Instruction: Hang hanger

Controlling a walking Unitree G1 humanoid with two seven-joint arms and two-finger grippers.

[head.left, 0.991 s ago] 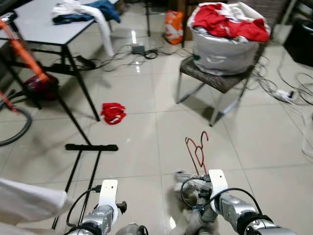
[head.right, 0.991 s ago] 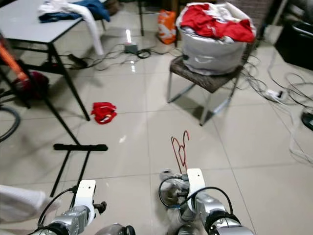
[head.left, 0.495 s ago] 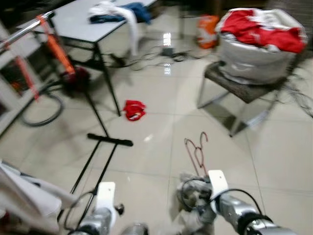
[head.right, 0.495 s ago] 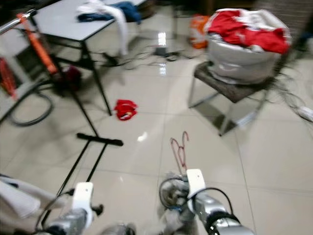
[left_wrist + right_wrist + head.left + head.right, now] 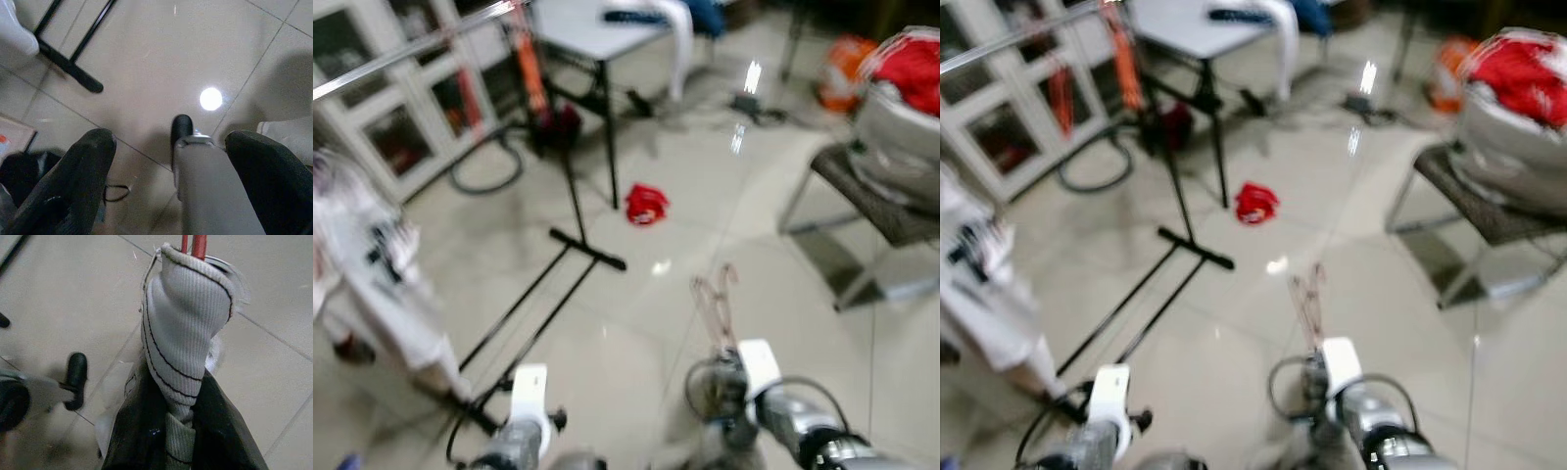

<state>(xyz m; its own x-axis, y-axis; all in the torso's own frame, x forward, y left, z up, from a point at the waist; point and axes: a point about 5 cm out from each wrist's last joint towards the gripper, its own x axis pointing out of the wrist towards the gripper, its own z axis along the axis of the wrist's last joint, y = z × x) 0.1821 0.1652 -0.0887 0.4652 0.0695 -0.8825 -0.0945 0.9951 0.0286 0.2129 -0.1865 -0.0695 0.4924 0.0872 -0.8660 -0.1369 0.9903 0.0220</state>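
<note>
Above pale floor tiles (image 5: 58, 289), right gripper (image 5: 181, 426) clamps garment-wrapped red hanger (image 5: 188, 328).

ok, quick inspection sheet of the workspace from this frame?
Surface: glossy tile floor; head views blurred.
Job's things: red hanger with a grey ribbed garment bunched on it, held by the right pincer; clothes rail at upper left, its black base on the floor.
Clutter: red cloth on the floor; table with clothes; tub of red laundry on a chair; white garment hanging at left.
Grippers: right pincer shut on the garment and hanger; left pincer open, idle, low.
Cables: hose loop and tangled leads on the floor.
Surroundings: glass-door cabinets at left.
</note>
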